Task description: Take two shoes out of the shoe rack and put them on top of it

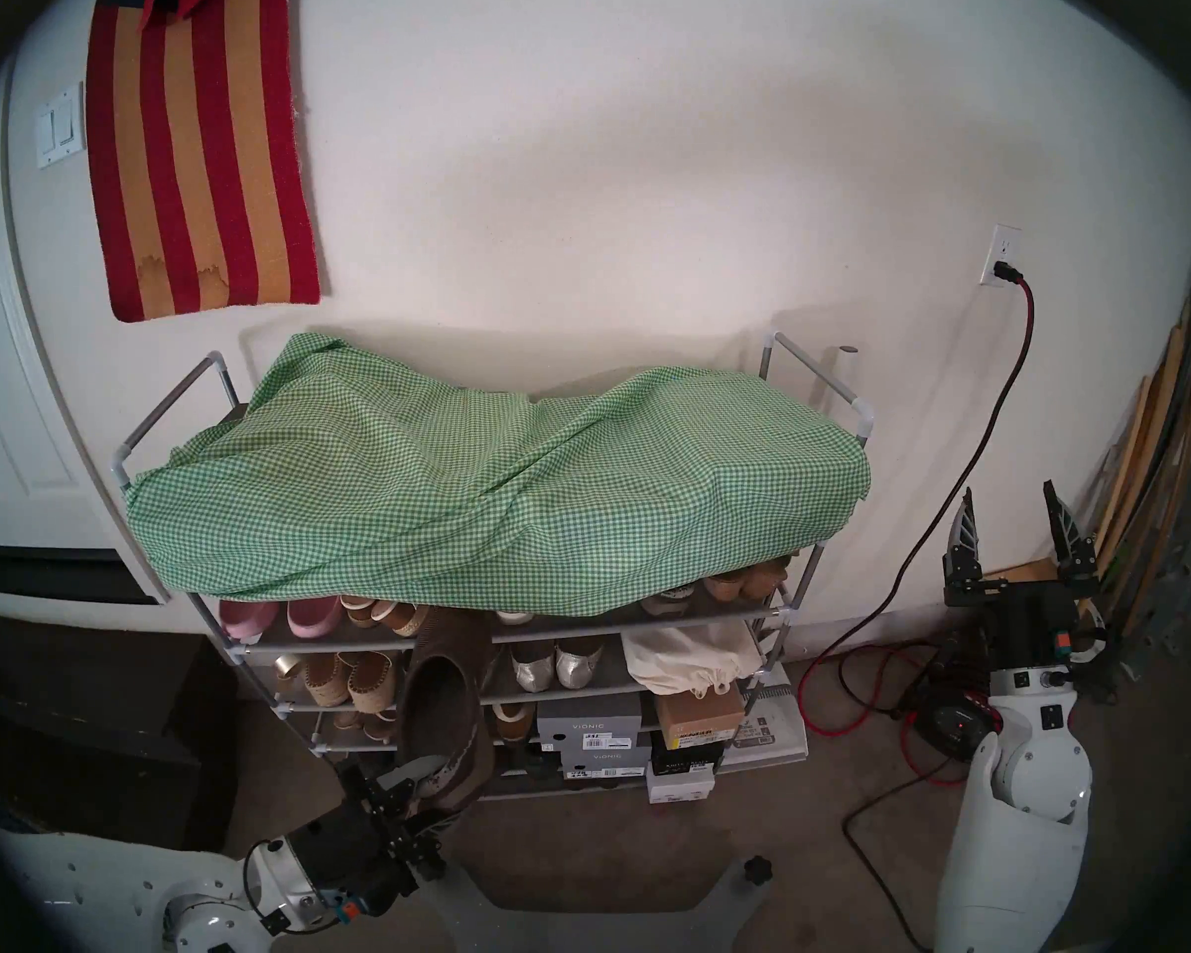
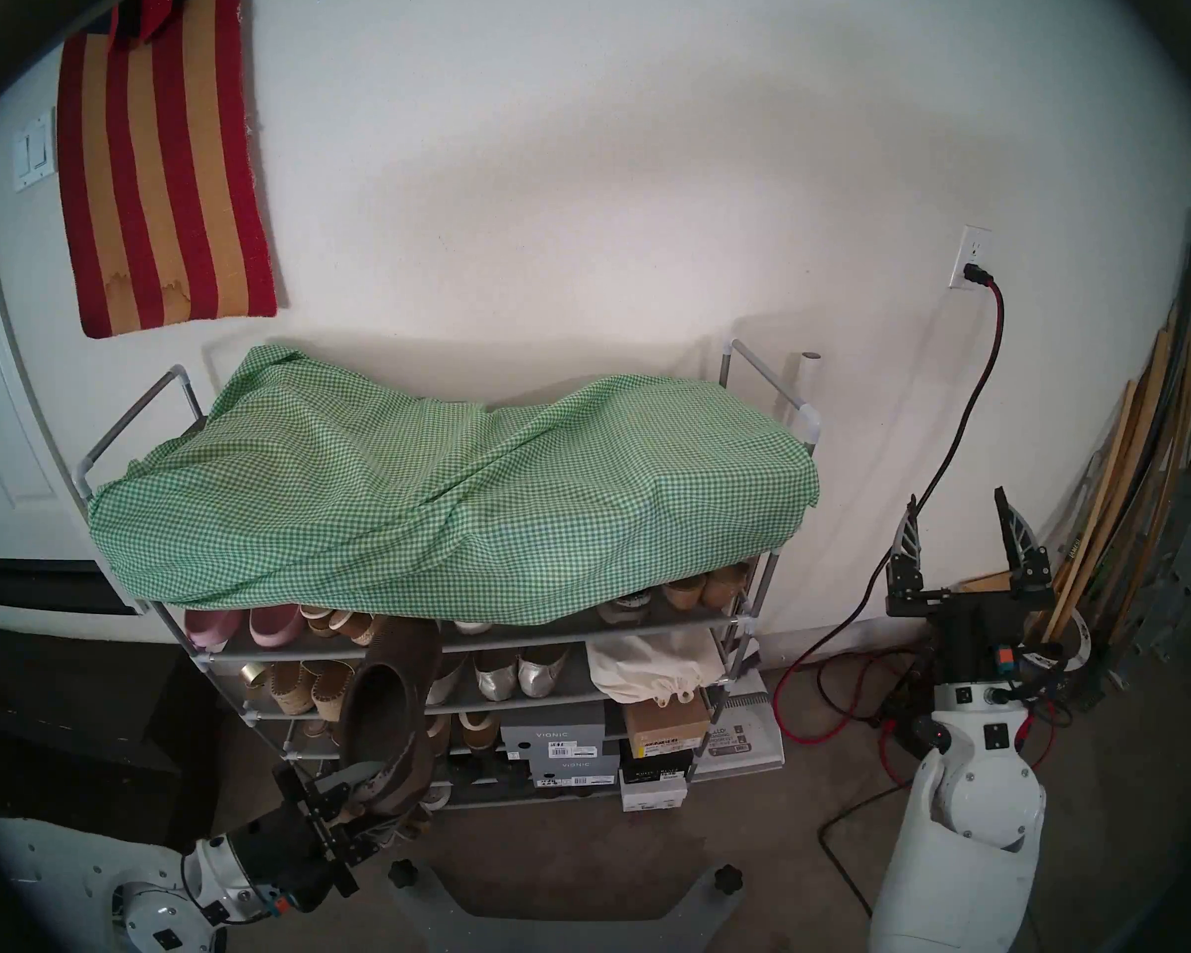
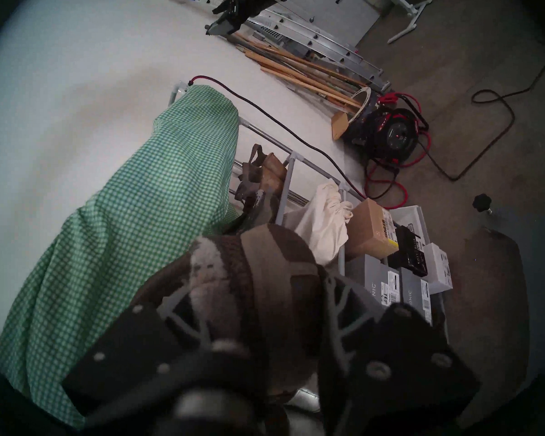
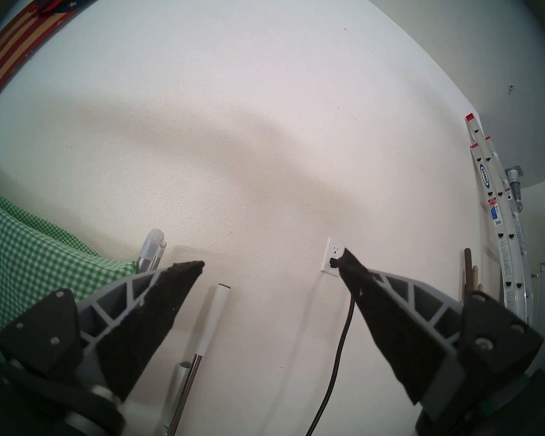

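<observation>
Left gripper [image 1: 434,797] is clamped on the heel of a clog [image 1: 441,697], looks like just one, though the wrist view is blurred. It hangs toe-up in front of the rack's [image 1: 778,615] left half, below its top. Cloth [image 1: 496,477] lies up and beyond. Right gripper [image 1: 1012,539] is spread wide, empty, off the rack's right end.

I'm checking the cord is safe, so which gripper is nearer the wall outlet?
Right. The right gripper hangs open just below and right of the wall outlet; the left gripper grips a brown clog far off, low before the rack.
</observation>
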Action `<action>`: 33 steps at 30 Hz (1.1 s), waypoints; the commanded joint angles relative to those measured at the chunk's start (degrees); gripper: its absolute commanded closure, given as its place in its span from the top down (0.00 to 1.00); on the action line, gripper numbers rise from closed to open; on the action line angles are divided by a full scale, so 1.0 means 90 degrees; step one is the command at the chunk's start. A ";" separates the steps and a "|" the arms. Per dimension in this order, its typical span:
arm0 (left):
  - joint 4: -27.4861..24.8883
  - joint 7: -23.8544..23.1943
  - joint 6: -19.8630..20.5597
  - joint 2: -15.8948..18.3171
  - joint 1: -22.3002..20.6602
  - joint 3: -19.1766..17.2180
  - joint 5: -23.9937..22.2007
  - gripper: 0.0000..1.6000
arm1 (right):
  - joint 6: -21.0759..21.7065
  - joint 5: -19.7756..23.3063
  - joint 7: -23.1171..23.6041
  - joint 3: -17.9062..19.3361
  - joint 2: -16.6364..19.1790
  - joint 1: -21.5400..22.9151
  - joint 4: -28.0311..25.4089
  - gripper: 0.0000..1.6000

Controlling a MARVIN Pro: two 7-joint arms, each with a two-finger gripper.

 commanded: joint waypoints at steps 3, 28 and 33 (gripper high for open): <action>-0.0016 0.0443 -0.0507 0.0605 0.0582 -0.0227 0.0364 0.00 | 0.0000 0.0000 0.0001 -0.0007 0.0012 -0.0005 0.0001 1.00; 0.0174 0.1513 -0.1896 0.0943 0.0751 -0.1304 0.2138 0.00 | 0.0000 0.0000 0.0002 -0.0007 0.0011 -0.0005 0.0001 1.00; 0.0227 0.1681 -0.2106 0.0965 0.0732 -0.1576 0.2416 0.00 | 0.0000 -0.0001 0.0002 -0.0007 0.0011 -0.0005 0.0001 1.00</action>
